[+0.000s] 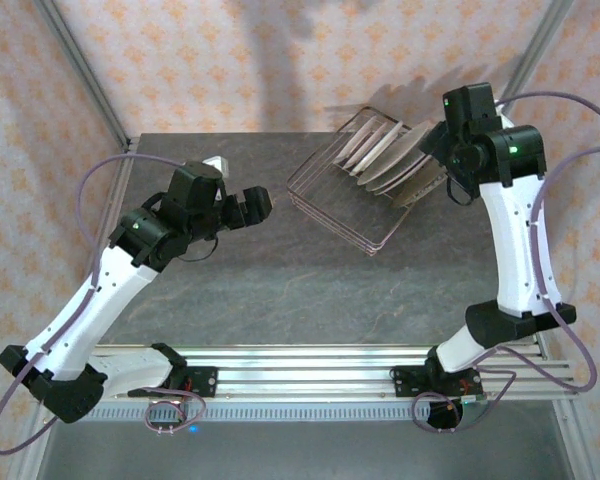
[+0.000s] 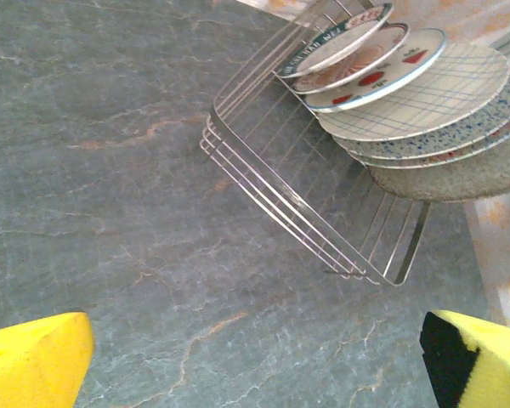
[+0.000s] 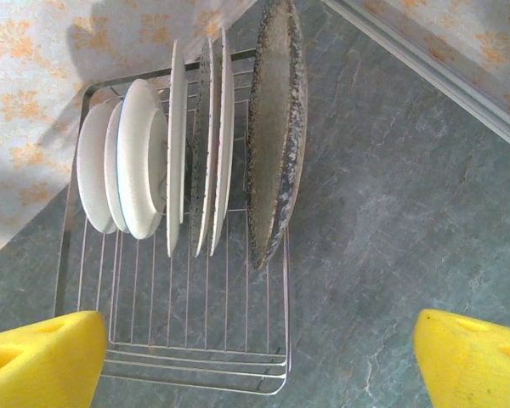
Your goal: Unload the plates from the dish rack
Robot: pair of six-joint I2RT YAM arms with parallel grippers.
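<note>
The wire dish rack [image 1: 332, 205] stands at the back right of the dark stone table [image 1: 280, 290]. Several plates [image 1: 392, 158] stand on edge in its right half. In the right wrist view a speckled beige plate [image 3: 272, 144] is the outermost, with thinner white plates [image 3: 140, 161] behind it in the rack [image 3: 195, 348]. My right gripper [image 3: 259, 357] hovers above the rack's edge, open, with nothing between its yellow fingers [image 3: 42, 357]. My left gripper [image 1: 257, 205] is open over bare table left of the rack [image 2: 272, 187]; its view shows the plates [image 2: 425, 93] from their faces.
A patterned backdrop wall [image 1: 280, 60] rises close behind the rack, with metal frame posts [image 1: 80, 60] at both back corners. A small white object [image 1: 217, 162] lies behind my left arm. An aluminium rail [image 1: 310, 365] runs along the near edge.
</note>
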